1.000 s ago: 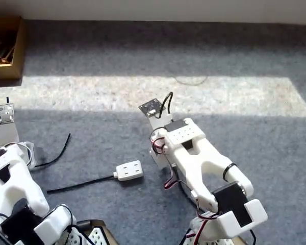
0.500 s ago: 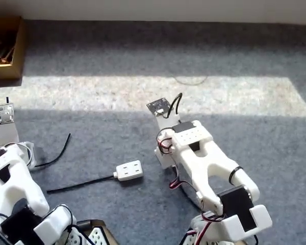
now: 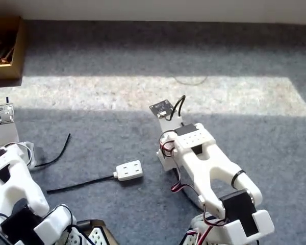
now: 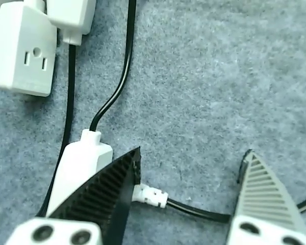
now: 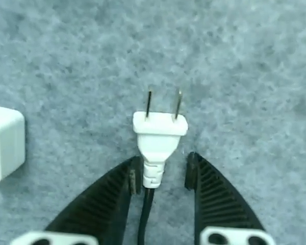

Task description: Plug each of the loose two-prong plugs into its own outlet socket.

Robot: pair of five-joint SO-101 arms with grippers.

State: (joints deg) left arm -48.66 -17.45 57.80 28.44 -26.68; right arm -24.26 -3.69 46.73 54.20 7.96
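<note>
Grey felt tabletop [image 3: 255, 153], sunlit band [image 3: 92, 94] across the far half, wooden box [image 3: 7, 51] at far-left corner. White outlet block [image 3: 129, 170] mid-table between arms. Wide-open left end effector [image 4: 193, 153] over felt. Narrow right end effector [image 5: 163, 159] straddles the neck of the two-prong plug [image 5: 159, 127], which lies flat.

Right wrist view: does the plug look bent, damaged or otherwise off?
Nothing looks damaged. The plug lies flat on the carpet with both prongs straight and parallel. The one oddity is that its neck sits off-centre in the open right gripper, close to one side with a clear gap on the other.
</note>
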